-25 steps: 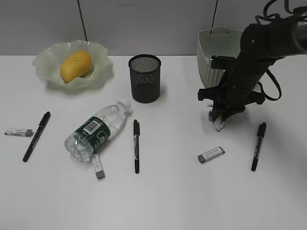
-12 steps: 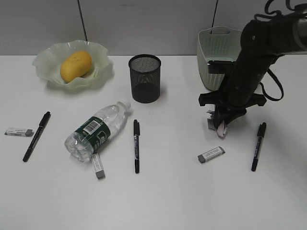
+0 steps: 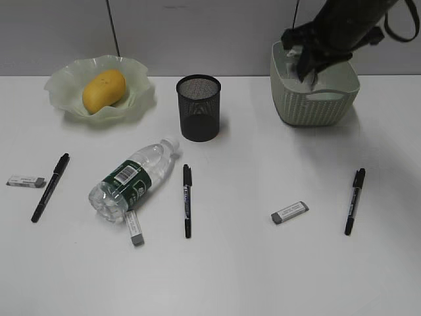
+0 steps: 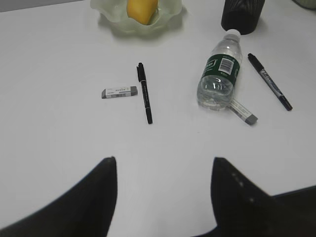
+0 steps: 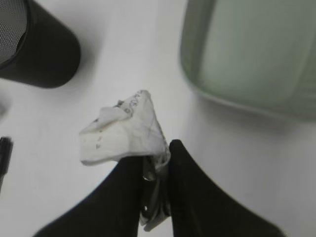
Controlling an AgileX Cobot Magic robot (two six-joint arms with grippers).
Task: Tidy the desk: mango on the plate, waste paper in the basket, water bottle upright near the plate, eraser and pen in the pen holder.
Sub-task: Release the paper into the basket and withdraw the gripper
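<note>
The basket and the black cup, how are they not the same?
The basket is pale green with woven-look sides and cut-out handles; the black cup is dark wire mesh with no handles. The basket is wider and squarer; the black cup is a narrow round cylinder. The basket stands at the right, the black cup nearer the middle. Both stand upright on the white desk, open at the top.

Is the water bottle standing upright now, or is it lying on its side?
Lying on its side. The water bottle rests lengthwise on the desk, white cap pointing toward the pen holder, label facing up.
</note>
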